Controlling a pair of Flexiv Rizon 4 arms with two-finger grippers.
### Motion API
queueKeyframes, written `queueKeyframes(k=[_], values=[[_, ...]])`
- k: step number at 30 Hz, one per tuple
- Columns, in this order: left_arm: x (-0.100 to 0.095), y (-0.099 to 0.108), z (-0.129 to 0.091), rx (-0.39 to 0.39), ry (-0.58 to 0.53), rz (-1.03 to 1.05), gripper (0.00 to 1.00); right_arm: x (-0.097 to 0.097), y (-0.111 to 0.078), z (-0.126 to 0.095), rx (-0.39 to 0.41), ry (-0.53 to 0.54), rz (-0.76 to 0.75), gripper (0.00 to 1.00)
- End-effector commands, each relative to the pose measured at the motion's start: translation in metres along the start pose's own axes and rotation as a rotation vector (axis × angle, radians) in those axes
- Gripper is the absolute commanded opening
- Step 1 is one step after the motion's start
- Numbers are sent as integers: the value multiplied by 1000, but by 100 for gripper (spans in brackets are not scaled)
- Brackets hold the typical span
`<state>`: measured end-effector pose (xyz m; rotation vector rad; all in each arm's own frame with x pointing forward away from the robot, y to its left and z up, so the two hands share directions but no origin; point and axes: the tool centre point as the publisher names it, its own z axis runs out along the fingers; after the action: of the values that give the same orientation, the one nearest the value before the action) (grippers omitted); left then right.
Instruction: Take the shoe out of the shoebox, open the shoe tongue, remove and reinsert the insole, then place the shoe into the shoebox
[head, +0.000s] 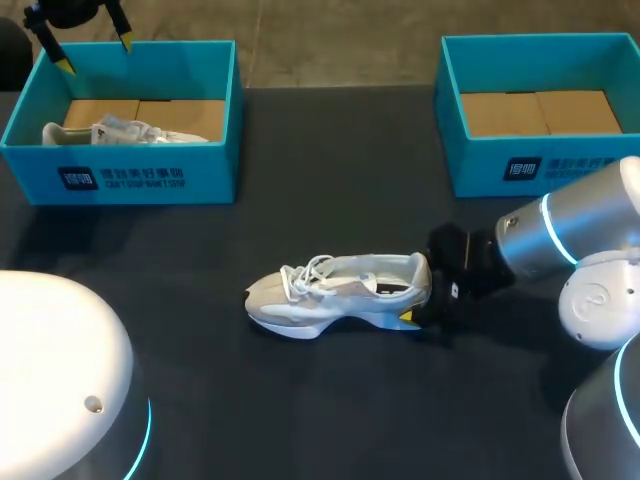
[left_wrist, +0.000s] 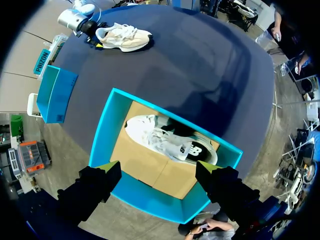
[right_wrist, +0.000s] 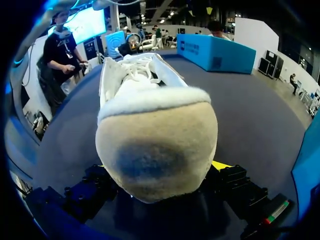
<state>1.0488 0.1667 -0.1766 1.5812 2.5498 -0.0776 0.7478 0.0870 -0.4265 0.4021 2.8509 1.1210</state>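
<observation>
The right jaws sit open around the heel of the white sneaker (head: 330, 292) on the table (head: 330, 180). The left jaws hang spread above the left shoebox (head: 205, 165), which holds a second sneaker (head: 125, 130).

Left gripper (left_wrist: 157, 170) raised, spread wide, right gripper (right_wrist: 160, 167) low (2 fingers (right_wrist: 220, 165) open)

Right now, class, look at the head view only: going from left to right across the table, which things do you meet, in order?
left shoebox → white shoe lying on the table → right gripper at its heel → right shoebox
</observation>
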Motion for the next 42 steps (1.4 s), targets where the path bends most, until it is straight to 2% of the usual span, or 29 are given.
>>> queueKeyframes(k=[1,7,14,25,36,40,42], values=[[0,0,0,-1,1,0,100,0,-3,3,-22,-3,1,100],[0,0,0,-1,1,0,100,2,2,-5,-117,25,22,100],[0,0,0,-1,1,0,100,3,0,-6,-152,53,-5,100],[0,0,0,-1,1,0,100,4,-5,-3,-157,60,-22,100],[0,0,0,-1,1,0,100,5,-2,7,-176,66,-25,98],[0,0,0,-1,1,0,100,7,-1,8,-176,63,-24,3],[0,0,0,-1,1,0,100,8,-1,8,-178,65,-22,0]])
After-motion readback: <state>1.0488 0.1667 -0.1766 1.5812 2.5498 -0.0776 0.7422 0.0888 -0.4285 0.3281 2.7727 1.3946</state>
